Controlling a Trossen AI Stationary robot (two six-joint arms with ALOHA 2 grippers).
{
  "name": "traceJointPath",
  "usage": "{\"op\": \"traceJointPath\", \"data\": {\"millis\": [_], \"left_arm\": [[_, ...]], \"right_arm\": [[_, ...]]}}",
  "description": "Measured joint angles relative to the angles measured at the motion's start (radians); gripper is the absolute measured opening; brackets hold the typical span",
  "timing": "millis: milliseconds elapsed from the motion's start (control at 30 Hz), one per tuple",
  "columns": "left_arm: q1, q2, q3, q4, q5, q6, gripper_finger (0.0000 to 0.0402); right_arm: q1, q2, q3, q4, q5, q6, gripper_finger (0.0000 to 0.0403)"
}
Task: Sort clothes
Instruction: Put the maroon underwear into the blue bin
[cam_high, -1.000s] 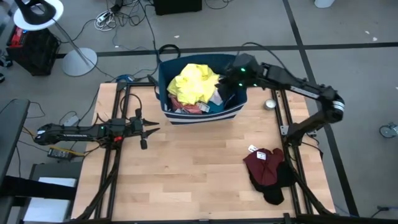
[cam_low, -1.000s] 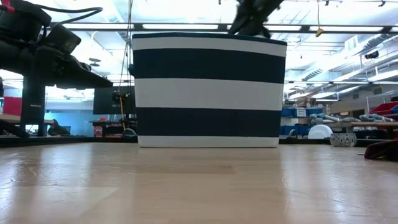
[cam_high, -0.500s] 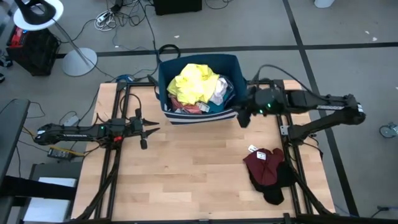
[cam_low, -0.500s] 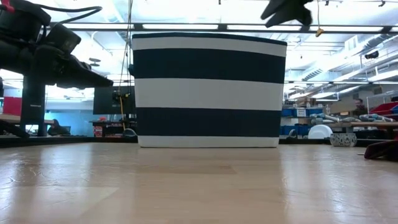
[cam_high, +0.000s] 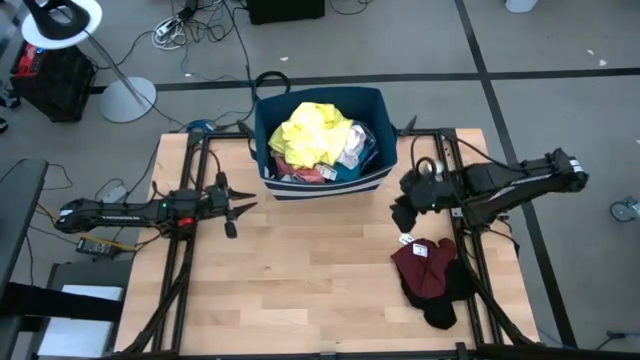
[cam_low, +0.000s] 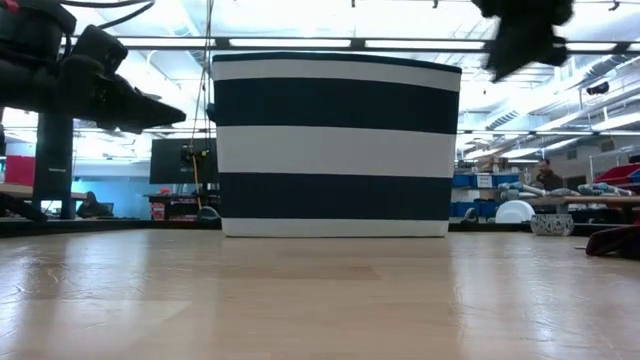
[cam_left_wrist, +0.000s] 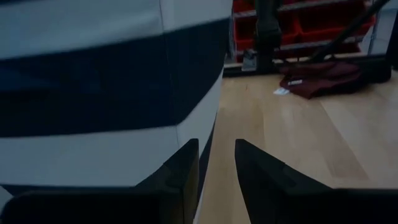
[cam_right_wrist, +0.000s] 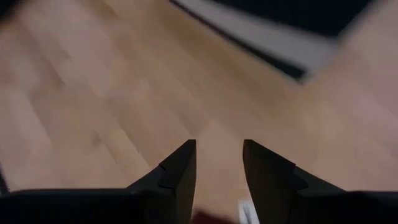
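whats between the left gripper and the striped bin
Nothing: in the high view only bare wooden table separates the left gripper from the striped bin. The left wrist view shows its open fingers facing the bin's wall with nothing between.

I see the bin (cam_high: 268, 140), navy with white stripes, at the far edge of the wood table (cam_high: 300, 280), near the middle. In the low view it stands upright. Off the table, on the grey floor: a white lamp (cam_high: 62, 22) at far left, cables (cam_high: 175, 30) behind the bin, dark floor tape (cam_high: 520, 72). A person (cam_low: 545, 175) is far back in the room.
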Motion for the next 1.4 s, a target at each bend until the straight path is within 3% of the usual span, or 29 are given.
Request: {"op": "traceJointPath", "data": {"millis": [300,500,800,1067,1400], "left_arm": [[0.000,0.000,0.000,0.086,0.000,-0.001,0.0110],[0.000,0.000,0.000,0.085,0.000,-0.001,0.0110],[0.000,0.000,0.000,0.074,0.000,-0.001,0.0110],[0.000,0.000,0.000,0.051,0.000,-0.001,0.0110],[0.000,0.000,0.000,0.052,0.000,-0.001,0.0110]], "right_arm": [[0.139,0.016,-0.001,-0.319,-0.025,0.401,0.0131],[0.246,0.105,-0.001,-0.388,-0.080,0.606,0.0130],[0.354,0.330,-0.001,-0.380,-0.111,0.740,0.0130],[0.384,0.500,-0.001,-0.334,-0.111,0.855,0.0130],[0.404,0.458,-0.266,0.028,-0.144,0.899,0.0134]]}}
